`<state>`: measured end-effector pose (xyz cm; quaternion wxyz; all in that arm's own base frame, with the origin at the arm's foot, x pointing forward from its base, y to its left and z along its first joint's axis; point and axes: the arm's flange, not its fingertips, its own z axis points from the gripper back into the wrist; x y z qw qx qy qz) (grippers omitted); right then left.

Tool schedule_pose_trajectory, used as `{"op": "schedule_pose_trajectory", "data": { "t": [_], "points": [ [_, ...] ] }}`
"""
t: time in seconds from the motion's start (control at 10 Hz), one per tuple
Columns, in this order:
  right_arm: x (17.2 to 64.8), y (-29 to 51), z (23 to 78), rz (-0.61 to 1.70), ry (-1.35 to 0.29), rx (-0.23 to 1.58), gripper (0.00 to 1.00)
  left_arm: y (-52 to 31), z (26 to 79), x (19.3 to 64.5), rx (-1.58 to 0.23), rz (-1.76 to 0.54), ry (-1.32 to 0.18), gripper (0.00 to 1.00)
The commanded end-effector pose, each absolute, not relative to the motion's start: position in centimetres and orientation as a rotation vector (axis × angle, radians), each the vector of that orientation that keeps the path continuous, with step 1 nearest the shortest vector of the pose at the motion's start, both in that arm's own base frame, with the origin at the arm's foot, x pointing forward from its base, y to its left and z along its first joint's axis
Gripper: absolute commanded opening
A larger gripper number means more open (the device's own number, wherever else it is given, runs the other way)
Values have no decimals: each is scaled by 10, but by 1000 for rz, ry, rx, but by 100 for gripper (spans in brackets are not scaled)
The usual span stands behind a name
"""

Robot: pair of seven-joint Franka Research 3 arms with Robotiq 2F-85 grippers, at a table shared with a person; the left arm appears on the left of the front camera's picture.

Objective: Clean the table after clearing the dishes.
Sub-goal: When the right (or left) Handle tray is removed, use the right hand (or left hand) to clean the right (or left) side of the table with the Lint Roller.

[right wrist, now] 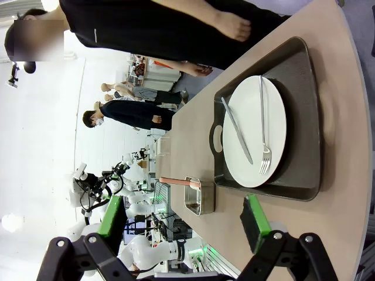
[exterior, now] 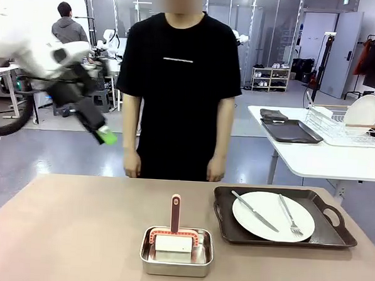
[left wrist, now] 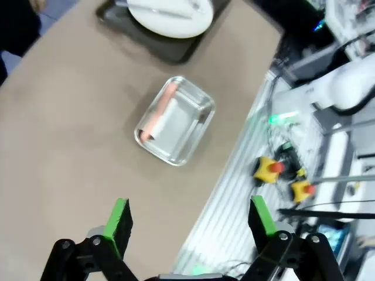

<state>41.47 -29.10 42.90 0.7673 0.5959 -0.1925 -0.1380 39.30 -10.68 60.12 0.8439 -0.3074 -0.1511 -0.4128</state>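
Two grippers, both wide open and holding nothing: my left gripper (left wrist: 190,218) hangs high above the table (exterior: 63,235), and my right gripper (right wrist: 183,221) faces the tray from high at the side. Nearest me sits a steel pan (exterior: 176,259) holding a red-handled cleaning tool (exterior: 175,212). Just right of it, a dark tray (exterior: 332,235) carries a white plate (exterior: 269,204) with a knife (exterior: 254,211) and a fork (exterior: 288,216). Beyond, a person (exterior: 178,83) stands at the far edge.

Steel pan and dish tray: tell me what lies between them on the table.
Nothing does. Only a bare strip of table separates the steel pan from the tray. The left wrist view shows this most plainly.
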Motion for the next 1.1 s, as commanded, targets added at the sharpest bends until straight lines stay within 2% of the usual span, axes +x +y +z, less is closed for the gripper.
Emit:
{"op": "schedule_pose_trajectory", "data": {
  "t": [0.0,0.2,0.4,0.5,0.6,1.0],
  "points": [
    [414,-290,432,-296,-423,1295,100,-42,599,366,-789,-670,-342,100],
    [414,-290,432,-296,-423,1295,100,14,583,362,-898,-516,-381,100],
    [414,-290,432,-296,-423,1295,100,55,566,363,-934,-419,-393,100],
    [414,-290,432,-296,-423,1295,100,50,563,378,-950,-515,-372,100],
    [414,-290,432,-296,-423,1295,100,60,570,359,-899,-448,-380,100],
    [414,-290,432,-296,-423,1295,100,61,564,366,-898,-446,-379,100]
  ]
}}
